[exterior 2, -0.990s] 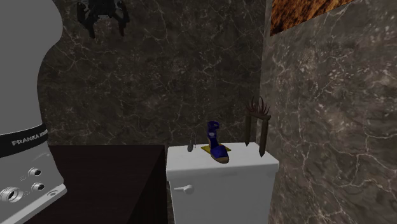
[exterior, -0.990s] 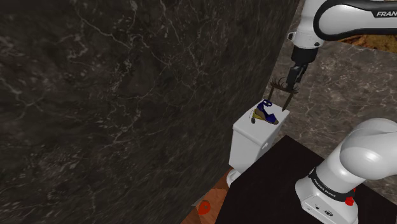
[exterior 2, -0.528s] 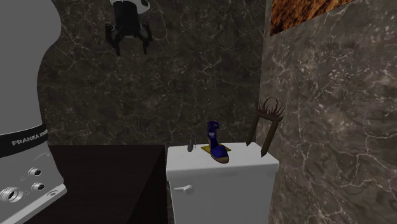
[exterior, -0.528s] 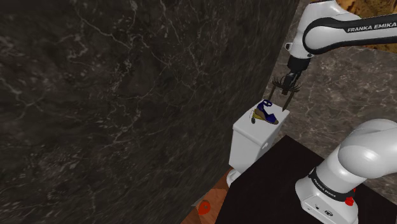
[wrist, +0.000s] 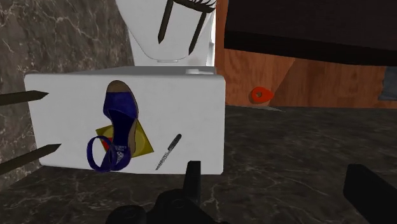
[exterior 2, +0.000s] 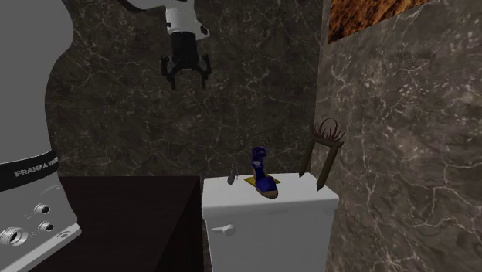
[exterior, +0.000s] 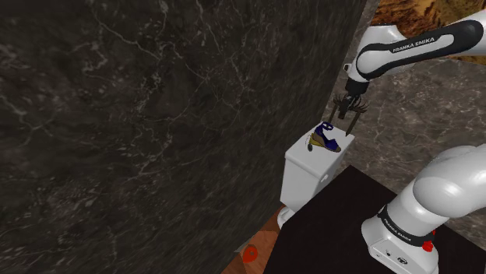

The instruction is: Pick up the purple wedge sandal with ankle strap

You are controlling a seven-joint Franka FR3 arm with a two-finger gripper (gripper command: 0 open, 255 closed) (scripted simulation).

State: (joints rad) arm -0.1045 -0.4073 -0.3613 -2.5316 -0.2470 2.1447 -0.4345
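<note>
The sandal (exterior: 325,138) is deep blue-purple with a tan wedge sole and a looped ankle strap. It lies on the white toilet tank lid (exterior: 300,152), partly on a flat yellow piece (wrist: 144,144). In the second exterior view the sandal (exterior 2: 264,179) stands mid-lid with its strap up. My gripper (exterior 2: 185,77) hangs open high above the lid, off toward that view's left. In the wrist view the sandal (wrist: 114,127) lies well to one side of my fingers (wrist: 193,181), and nothing is between them.
A brown two-legged bristly thing (exterior 2: 324,153) leans against the marble wall at the lid's end. A thin pen-like stick (wrist: 168,151) lies beside the sandal. The dark stand top (exterior: 335,226) adjoins the tank. A small red-orange object (exterior: 250,253) sits on the wooden floor.
My gripper has come down and moved toward the second exterior view's right, nearer the tank. The brown bristly thing went from upright to leaning against the wall. The sandal has not moved.
</note>
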